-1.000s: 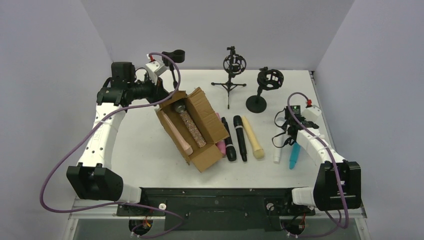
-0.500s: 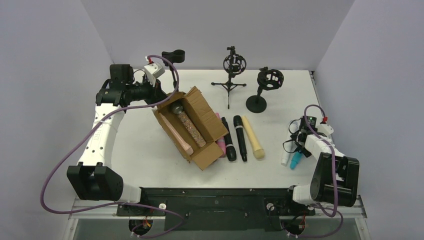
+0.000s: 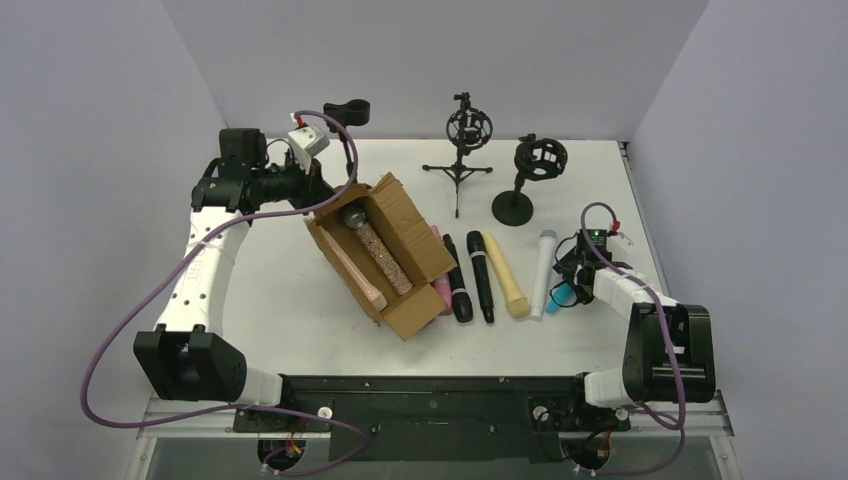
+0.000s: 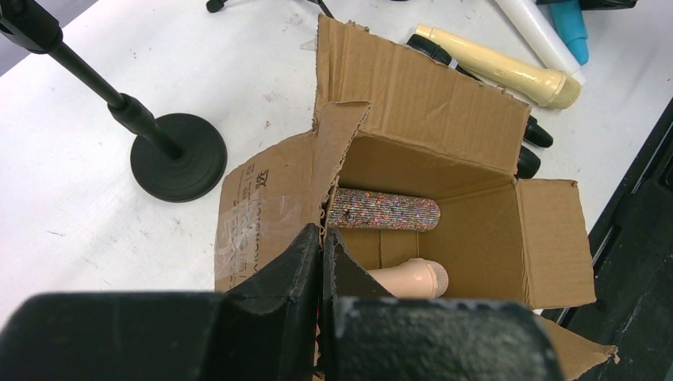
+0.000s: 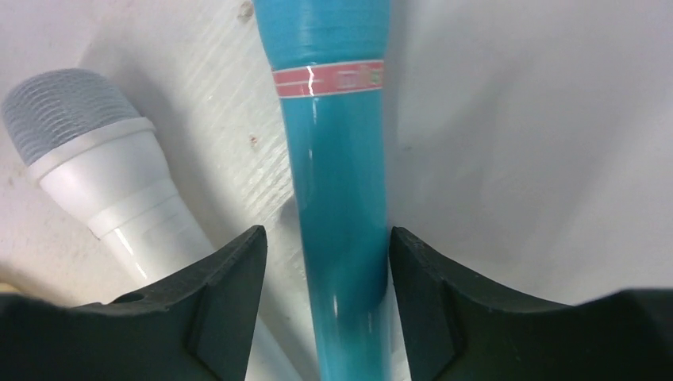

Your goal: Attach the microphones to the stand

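Left gripper point(image 4: 321, 244), jaws closed on the edge of a raised flap of the cardboard box point(image 4: 444, 135), which opens directly ahead of the fingertips. Inside the box, just beyond the fingers, lie the glittery microphone point(image 4: 385, 210) and, nearer the hand, the peach microphone point(image 4: 409, 279), roughly parallel. Ahead and to the left stands a black stand point(image 4: 171, 155) on a round base on the white table point(image 4: 71, 206). Past the box's far wall, to the right, lie two black microphones point(image 4: 530, 135), the cream-yellow microphone point(image 4: 500, 67), the white microphone point(image 4: 540, 32) and the teal microphone point(image 4: 567, 28).
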